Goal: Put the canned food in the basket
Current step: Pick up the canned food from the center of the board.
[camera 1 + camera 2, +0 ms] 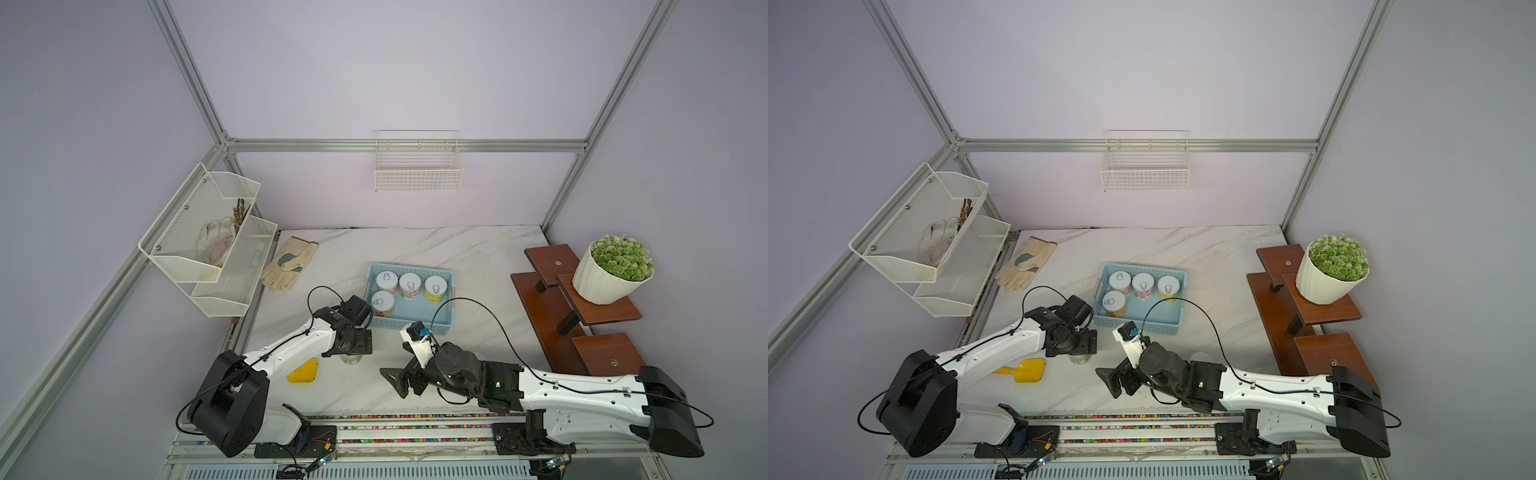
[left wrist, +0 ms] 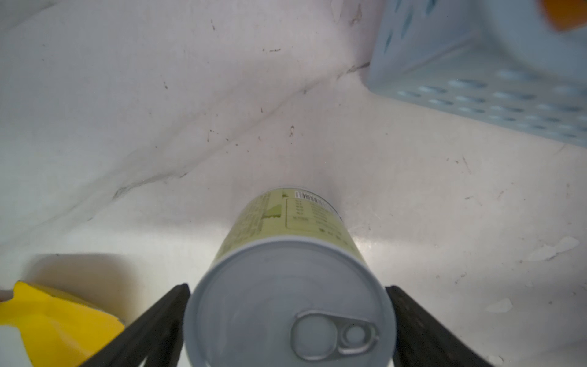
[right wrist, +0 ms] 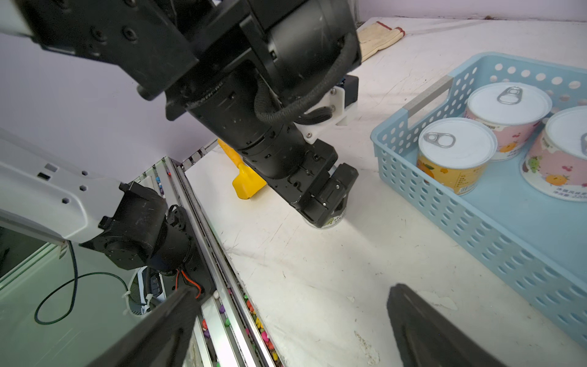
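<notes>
Left wrist view: left end effector (image 2: 287, 287) straddling pale-green-labelled silver-topped tin (image 2: 295, 222) upright on white marble desk (image 2: 158, 111), grip cannot be told; right end effector (image 3: 292, 290) spread, empty; four tins (image 1: 410, 285) inside light blue slotted plastic basket (image 1: 386, 322).

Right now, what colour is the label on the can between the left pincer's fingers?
Pale yellow-green. The can shows best in the left wrist view.
</notes>
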`<state>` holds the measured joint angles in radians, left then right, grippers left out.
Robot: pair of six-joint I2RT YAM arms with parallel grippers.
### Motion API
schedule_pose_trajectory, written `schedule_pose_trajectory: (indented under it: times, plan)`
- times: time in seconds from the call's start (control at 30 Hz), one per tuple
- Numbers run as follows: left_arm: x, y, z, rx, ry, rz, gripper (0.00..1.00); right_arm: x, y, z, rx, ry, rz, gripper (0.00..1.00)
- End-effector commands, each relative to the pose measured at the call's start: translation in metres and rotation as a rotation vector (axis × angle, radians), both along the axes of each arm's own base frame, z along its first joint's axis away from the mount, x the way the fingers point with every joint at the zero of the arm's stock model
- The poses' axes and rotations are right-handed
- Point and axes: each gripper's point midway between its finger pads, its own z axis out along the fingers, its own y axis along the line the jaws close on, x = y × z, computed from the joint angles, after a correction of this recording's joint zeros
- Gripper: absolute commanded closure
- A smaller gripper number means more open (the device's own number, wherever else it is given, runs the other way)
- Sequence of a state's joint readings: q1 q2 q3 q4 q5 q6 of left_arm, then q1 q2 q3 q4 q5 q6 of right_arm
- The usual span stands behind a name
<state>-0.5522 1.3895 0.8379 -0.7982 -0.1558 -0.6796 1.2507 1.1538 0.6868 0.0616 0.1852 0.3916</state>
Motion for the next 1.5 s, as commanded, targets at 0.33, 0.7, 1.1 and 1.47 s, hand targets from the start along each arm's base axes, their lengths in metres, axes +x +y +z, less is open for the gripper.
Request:
schedule_pose_trajectory:
  times: [0.33,0.7,1.1,1.47]
  plan:
    - [0.010,-0.003,-0.001,-0.032,-0.020,0.021,0.17,0.002,-0.002,0.000,0.028,0.015,-0.013,0.01]
    - [0.007,-0.003,0.005,-0.047,-0.025,0.023,0.26,0.005,-0.004,-0.003,0.056,0.037,-0.006,0.01]
    - [0.006,-0.009,0.053,-0.105,-0.086,-0.019,0.31,0.017,-0.020,0.007,0.166,0.057,0.040,0.01]
    - [0.015,-0.043,0.107,-0.163,-0.149,-0.126,0.35,0.044,-0.067,0.016,0.151,0.011,-0.068,0.01]
